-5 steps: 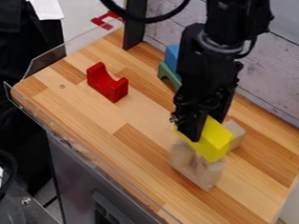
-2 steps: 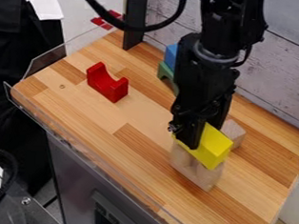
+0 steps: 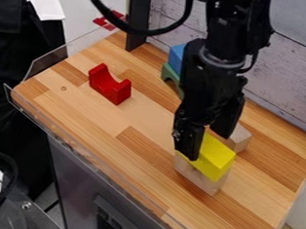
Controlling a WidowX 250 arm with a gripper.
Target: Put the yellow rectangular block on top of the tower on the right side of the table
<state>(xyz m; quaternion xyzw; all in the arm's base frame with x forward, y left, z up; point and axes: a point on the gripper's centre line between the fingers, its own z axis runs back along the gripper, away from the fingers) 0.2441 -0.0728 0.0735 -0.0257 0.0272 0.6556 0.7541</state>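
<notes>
Yellow block [image 3: 212,157] — lower right of frame, atop pale wooden block [image 3: 199,180]. Black gripper [image 3: 207,146] — fingers spread apart, gripping nothing.

Robotics lab, black arm [image 3: 236,24], wooden worktop [image 3: 84,107]

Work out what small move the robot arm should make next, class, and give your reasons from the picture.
The gripper should probably rise straight up, gently: its fingers stand apart around the yellow block, which appears to rest on the pale wooden piece beneath it, and sideways motion might knock it off.
</notes>
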